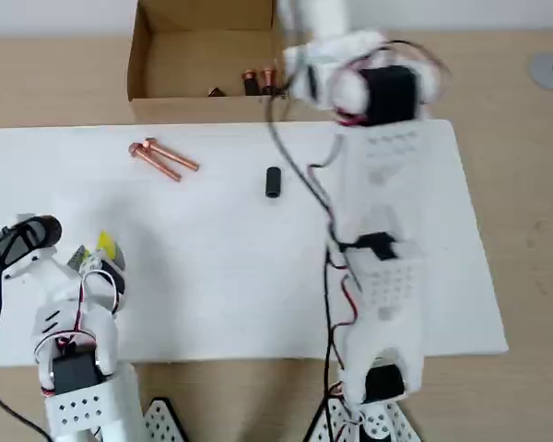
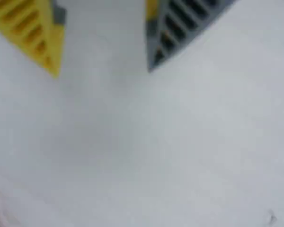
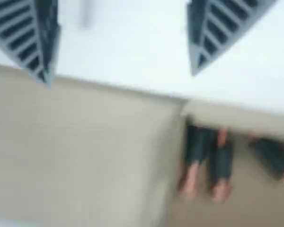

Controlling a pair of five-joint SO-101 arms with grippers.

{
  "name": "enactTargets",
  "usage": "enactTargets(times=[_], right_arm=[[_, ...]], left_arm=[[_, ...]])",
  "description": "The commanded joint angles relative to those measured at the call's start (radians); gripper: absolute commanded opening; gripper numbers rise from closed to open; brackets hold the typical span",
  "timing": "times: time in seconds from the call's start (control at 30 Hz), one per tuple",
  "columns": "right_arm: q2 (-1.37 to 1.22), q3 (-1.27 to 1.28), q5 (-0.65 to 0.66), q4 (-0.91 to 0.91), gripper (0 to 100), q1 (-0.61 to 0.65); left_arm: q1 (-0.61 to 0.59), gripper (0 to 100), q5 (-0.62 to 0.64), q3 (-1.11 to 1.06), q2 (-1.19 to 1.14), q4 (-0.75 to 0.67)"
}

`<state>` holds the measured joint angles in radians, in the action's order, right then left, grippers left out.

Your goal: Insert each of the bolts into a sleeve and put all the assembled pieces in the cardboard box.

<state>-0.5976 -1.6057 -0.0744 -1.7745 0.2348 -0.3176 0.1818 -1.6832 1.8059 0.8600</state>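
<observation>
Right tool (image 3: 120, 76) gapes over assembled pieces (image 3: 217, 161); high view shows bolts (image 1: 161, 158), sleeve (image 1: 273, 181).

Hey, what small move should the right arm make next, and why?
Probably bring the right end effector from over the cardboard box to the black sleeve on the white mat. It is open and empty, assembled pieces already lie in the box, and two bolts lie loose on the mat.

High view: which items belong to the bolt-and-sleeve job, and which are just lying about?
Job: two loose bolts, black sleeve, cardboard box, assembled pieces inside it.
Lying about: white mat, grey disc on the bare tabletop.
</observation>
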Motion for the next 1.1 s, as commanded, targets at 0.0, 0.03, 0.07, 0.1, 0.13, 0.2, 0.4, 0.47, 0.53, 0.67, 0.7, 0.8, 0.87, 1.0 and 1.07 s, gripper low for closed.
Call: enactTargets(times=[0.0, 0.03, 0.07, 0.1, 0.13, 0.2, 0.4, 0.47, 0.53, 0.67, 0.7, 0.8, 0.87, 1.0, 1.07], right_arm=[[0.168, 0.082, -0.003, -0.018, 22.8, -0.054], [0.205, 0.156, -0.003, -0.018, 22.8, -0.059], [0.248, 0.257, -0.003, -0.018, 22.8, -0.059], [0.300, 0.375, -0.003, -0.018, 22.8, -0.061], [0.360, 0.513, -0.003, -0.018, 22.8, -0.061], [0.504, 0.800, -0.003, -0.017, 22.8, -0.056], [0.900, 1.478, 0.000, -0.011, 22.8, -0.077], [0.975, 1.600, 0.000, 0.020, 22.8, -0.119], [1.013, 1.667, 0.000, 0.071, 22.8, -0.177], [0.995, 1.715, 0.000, 0.163, 22.8, -0.314], [0.977, 1.728, -0.008, 0.204, 22.8, -0.343], [0.892, 1.776, -0.051, 0.281, 22.8, -0.387], [0.809, 1.813, -0.071, 0.311, 22.8, -0.386], [0.616, 1.831, -0.071, 0.436, 22.8, -0.358], [0.538, 1.793, -0.075, 0.457, 22.8, -0.352]], left_arm=[[-0.015, 14, -0.041, 0.072, -0.056, 0.040], [-0.012, 14, -0.043, 0.104, -0.091, 0.083], [-0.011, 14, -0.044, 0.141, -0.134, 0.123], [-0.012, 14, -0.046, 0.184, -0.183, 0.140], [-0.015, 14, -0.048, 0.229, -0.234, 0.140], [-0.014, 14, -0.078, 0.351, -0.346, 0.138], [-0.011, 14, -0.146, 0.793, -0.777, 0.216], [-0.011, 14, -0.144, 0.914, -0.934, 0.265], [-0.011, 14, -0.146, 1.005, -1.082, 0.296], [-0.011, 13, -0.146, 1.148, -1.345, 0.388], [-0.011, 13, -0.146, 1.172, -1.397, 0.413], [-0.008, 13, -0.146, 1.235, -1.497, 0.439], [0.025, 13, -0.146, 1.269, -1.538, 0.443], [0.141, 13, -0.135, 1.310, -1.593, 0.442], [0.164, 13, -0.092, 1.338, -1.627, 0.433]])
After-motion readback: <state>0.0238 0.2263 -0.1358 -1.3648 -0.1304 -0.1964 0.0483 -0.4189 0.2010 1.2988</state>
